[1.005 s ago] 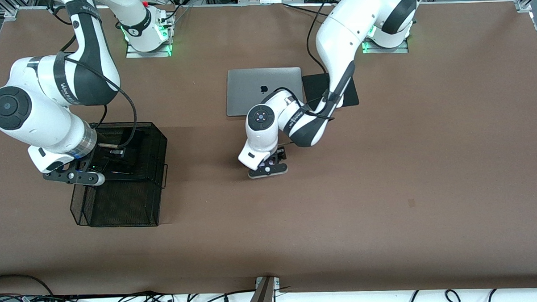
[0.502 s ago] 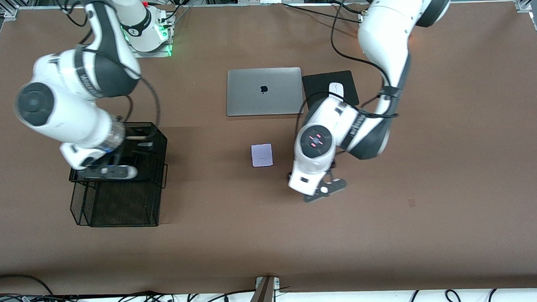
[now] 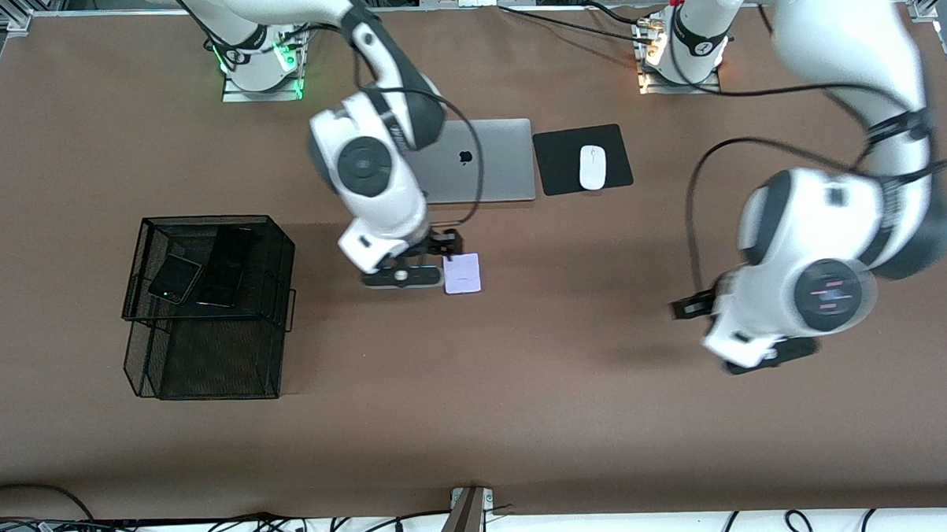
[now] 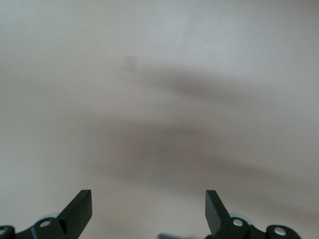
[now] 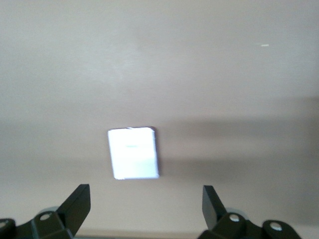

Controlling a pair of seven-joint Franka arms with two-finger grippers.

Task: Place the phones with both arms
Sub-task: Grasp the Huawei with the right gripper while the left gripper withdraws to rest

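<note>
The right gripper (image 3: 411, 278) hangs well up over the middle of the brown table (image 3: 573, 420), just beside the pale lavender-white phone (image 3: 462, 273), which lies flat on the mat, nearer to the front camera than the silver laptop (image 3: 492, 161). From the front you cannot read those fingers at all; the arm's own body covers them. The right wrist view settles it: two black fingertips (image 5: 77, 205) stand wide apart with nothing between them, and the pale phone (image 5: 133, 153) sits ahead of them on bare mat, not yet between the fingers.

Over toward the right arm's end of the table stands the black wire basket (image 3: 209, 370). On its top tier lie the small squarish black phone (image 3: 175, 278) and, right beside it, the long slim black slab (image 3: 227, 267). Only the front view shows these two; neither wrist camera catches the basket.

The left gripper (image 3: 748, 335) is up over open table toward the left arm's end, well apart from every phone. Again the front view hides the fingers under the big white wrist. The left wrist view gives the answer: fingertips (image 4: 79, 206) spread wide, empty, with only plain table and a soft shadow below.

Beside the laptop, a white mouse (image 3: 592, 167) rests on a black mouse pad (image 3: 560, 149), seen in the front view alone.
</note>
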